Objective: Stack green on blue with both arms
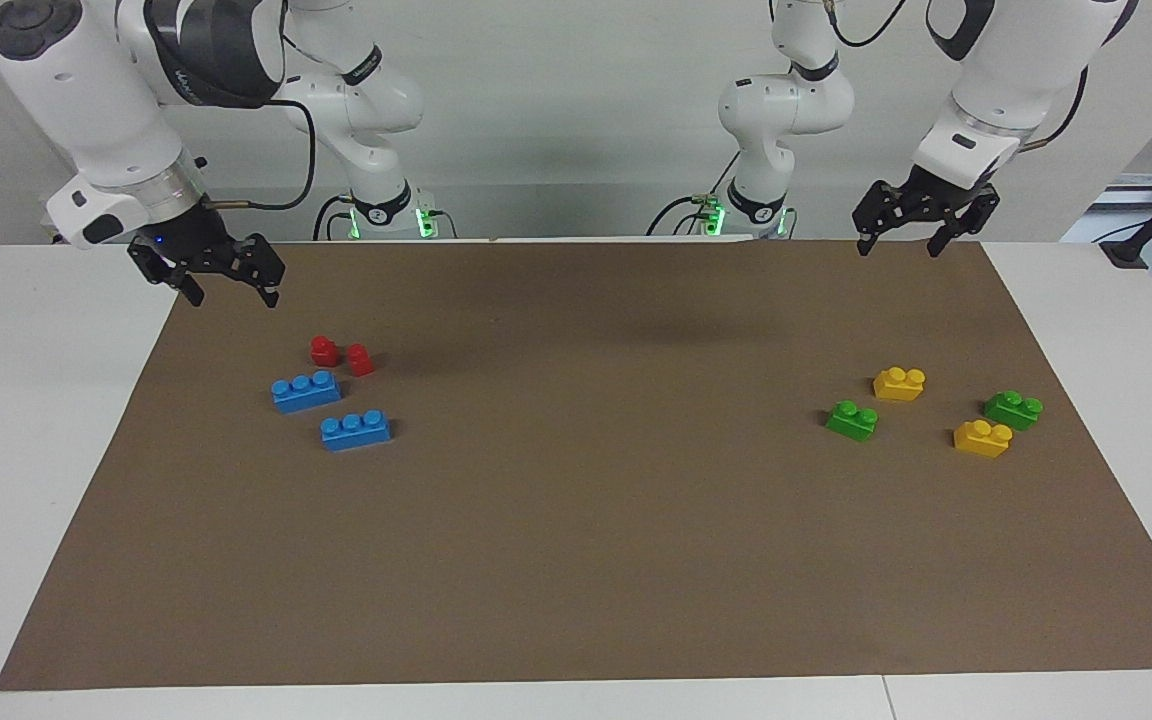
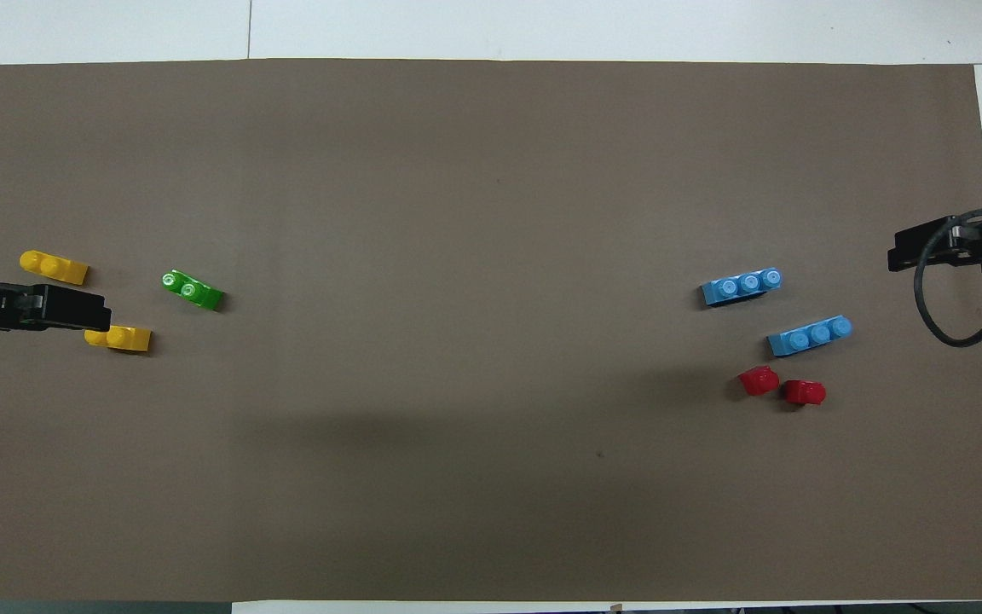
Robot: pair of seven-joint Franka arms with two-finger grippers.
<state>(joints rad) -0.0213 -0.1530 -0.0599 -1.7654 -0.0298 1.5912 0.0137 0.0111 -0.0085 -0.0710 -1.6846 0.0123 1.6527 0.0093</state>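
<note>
A: Green (image 1: 852, 420) sits on the brown mat (image 1: 576, 560) at the left arm's end, beside a yellow brick (image 1: 899, 383); in the facing view it lies at about six o'clock from the left gripper (image 1: 895, 247), whose fingers are spread and empty, its long axis running roughly three to nine.

B: And blue (image 1: 356, 430)?

A: At the right arm's end, near five o'clock from the right gripper (image 1: 233, 294), also spread and empty. Each arm has its own brick nearer.
</note>
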